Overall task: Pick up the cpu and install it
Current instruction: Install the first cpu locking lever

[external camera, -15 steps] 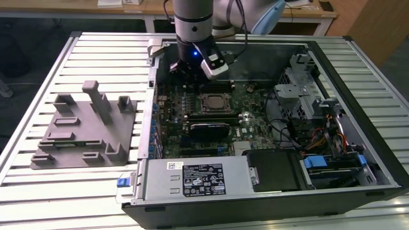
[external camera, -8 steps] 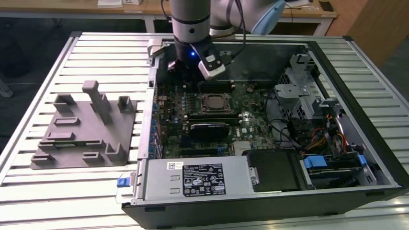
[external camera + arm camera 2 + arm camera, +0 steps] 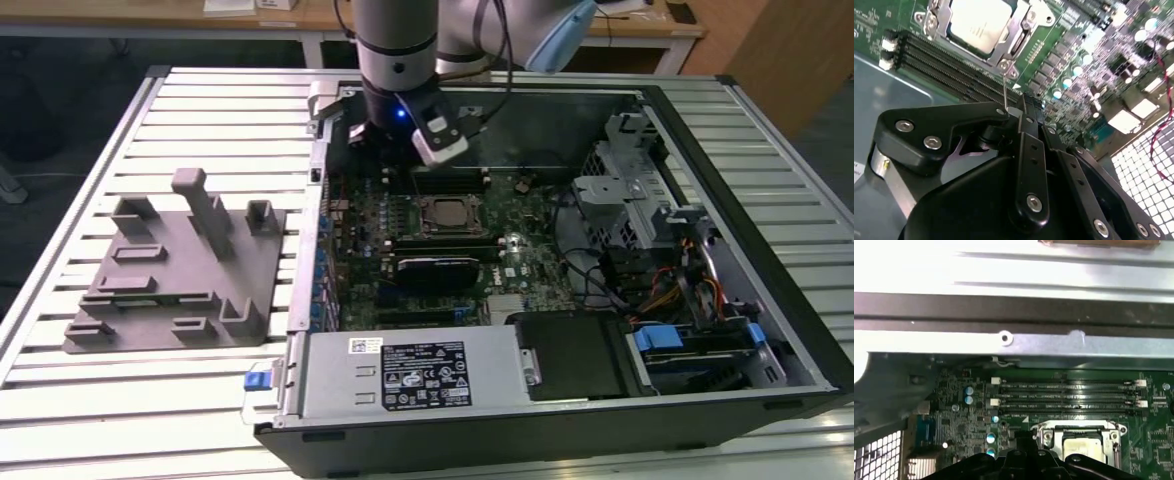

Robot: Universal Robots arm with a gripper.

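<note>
The gripper (image 3: pixel 1023 111) hovers over the motherboard (image 3: pixel 1094 75); how wide it stands I cannot tell. Just beyond, a thin lever (image 3: pixel 1004 85) rises beside the cpu (image 3: pixel 979 22), which already lies in its socket (image 3: pixel 1016 40), mid-board. Seating looks done, I judge; whatever follows must clear that lever. The case (image 3: pixel 787 330) lies on a slatted table (image 3: pixel 80 420), with a grey fixture (image 3: pixel 174 270) toward the exterior view's left edge. Desks (image 3: pixel 267 15) stand behind.

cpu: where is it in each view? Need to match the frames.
Exterior view: cpu mid-motherboard, with the memory slots on its far side.
Second wrist view: cpu beside the memory slots.
First wrist view: cpu beside the memory slots.
Shared landmark: the memory slots.
</note>
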